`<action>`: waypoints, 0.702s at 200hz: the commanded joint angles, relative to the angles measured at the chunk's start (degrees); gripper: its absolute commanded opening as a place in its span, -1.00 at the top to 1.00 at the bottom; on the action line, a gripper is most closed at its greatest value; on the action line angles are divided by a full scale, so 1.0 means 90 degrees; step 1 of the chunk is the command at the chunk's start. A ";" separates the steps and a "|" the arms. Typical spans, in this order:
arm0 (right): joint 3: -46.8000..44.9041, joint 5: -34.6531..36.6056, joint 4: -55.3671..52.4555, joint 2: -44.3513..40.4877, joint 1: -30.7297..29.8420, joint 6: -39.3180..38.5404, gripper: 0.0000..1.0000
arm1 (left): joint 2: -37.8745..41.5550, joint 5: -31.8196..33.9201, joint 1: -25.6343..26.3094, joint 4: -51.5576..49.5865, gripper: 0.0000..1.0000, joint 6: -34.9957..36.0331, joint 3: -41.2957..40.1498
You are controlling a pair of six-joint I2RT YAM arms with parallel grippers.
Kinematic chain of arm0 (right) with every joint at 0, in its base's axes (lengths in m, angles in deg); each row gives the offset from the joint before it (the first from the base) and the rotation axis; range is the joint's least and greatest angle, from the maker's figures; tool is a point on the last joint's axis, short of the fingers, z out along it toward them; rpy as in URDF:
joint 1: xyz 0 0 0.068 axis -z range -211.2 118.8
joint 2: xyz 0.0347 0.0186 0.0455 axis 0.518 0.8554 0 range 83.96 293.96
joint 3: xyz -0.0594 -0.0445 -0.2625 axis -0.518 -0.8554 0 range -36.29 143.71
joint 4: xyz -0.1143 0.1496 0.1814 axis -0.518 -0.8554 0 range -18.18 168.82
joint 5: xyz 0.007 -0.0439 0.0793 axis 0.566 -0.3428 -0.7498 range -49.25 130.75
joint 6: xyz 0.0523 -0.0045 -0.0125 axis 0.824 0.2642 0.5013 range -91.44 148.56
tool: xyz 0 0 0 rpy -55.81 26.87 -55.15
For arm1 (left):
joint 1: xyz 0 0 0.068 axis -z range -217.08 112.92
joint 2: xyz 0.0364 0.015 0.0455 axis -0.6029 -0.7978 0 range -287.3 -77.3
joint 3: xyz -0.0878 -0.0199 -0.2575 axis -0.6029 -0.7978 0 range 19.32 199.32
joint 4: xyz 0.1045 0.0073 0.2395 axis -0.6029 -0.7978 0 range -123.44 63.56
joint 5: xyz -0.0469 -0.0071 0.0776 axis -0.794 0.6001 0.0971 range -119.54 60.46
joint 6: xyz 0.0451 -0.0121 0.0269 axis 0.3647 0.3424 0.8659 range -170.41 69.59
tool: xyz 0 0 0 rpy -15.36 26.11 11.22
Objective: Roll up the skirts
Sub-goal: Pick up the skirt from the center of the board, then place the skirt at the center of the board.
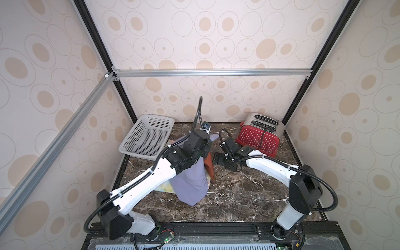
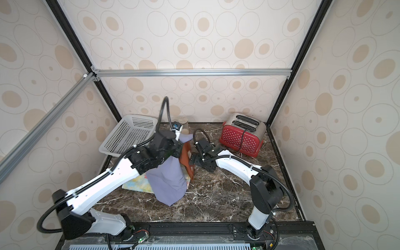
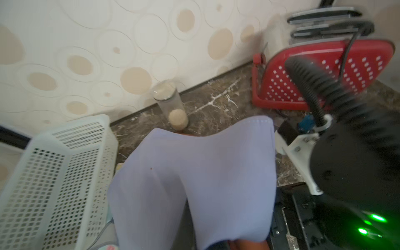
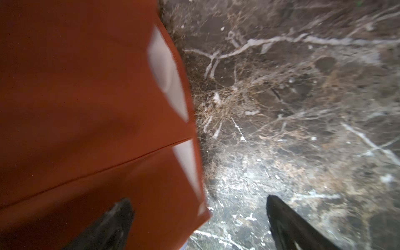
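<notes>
Currently seeing left claw (image 1: 208, 141) clenched on the lavender skirt (image 1: 190, 184), fingertips buried under cloth in the left wrist view. Got that skirt hanging tent-like under the claw, top corner poking out just past it, lower hem down on the marble table (image 1: 238, 194). Reading right claw (image 4: 201, 225) as released: jaws wide, gripping nothing. Seeing edge of the rust-orange skirt (image 4: 86, 108) between its fingers (image 4: 287, 225), one finger over the cloth, the other over bare marble; can't tell about contact. In both top views, finding that orange skirt just beside the right claw, squeezed between it and the hanging lavender. Spotting floral skirt (image 1: 163, 187) flat on the table below the left claw, partly under the lavender. Noting white perforated basket (image 1: 147, 136) near the left claw on its outer side, red toaster (image 1: 257, 138) near the right claw on its far side, clear jar (image 3: 170, 104) holding a tan ball (image 3: 177, 118) ahead of the left claw.
</notes>
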 commanded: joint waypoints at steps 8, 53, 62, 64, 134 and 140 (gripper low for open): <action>-0.0427 0.0125 0.0172 -0.0460 0.0189 -0.0127 -1.00 | -0.0850 -0.1115 -0.0025 -0.0449 1.00 -0.0135 0.1540; -0.1104 0.0539 0.0161 -0.1754 0.0566 -0.0602 -0.97 | -0.2048 -0.2453 -0.0027 -0.0622 1.00 -0.0668 0.3355; -0.1331 0.0659 0.0218 -0.2233 0.0727 -0.0648 -0.96 | -0.2347 -0.2815 -0.0020 -0.0624 1.00 -0.0873 0.3807; -0.1393 0.0693 0.0235 -0.2329 0.0776 -0.0660 -0.96 | -0.2422 -0.2893 -0.0015 -0.0624 1.00 -0.0923 0.3894; -0.1089 0.2544 -0.1275 -0.5114 0.1392 -0.1215 -0.89 | -0.4560 -0.4798 0.0782 0.0089 1.00 -0.2269 0.7153; -0.0987 0.2692 -0.1433 -0.5254 0.1396 -0.1243 -0.88 | -0.4701 -0.4967 0.0790 0.0416 1.00 -0.2560 0.7275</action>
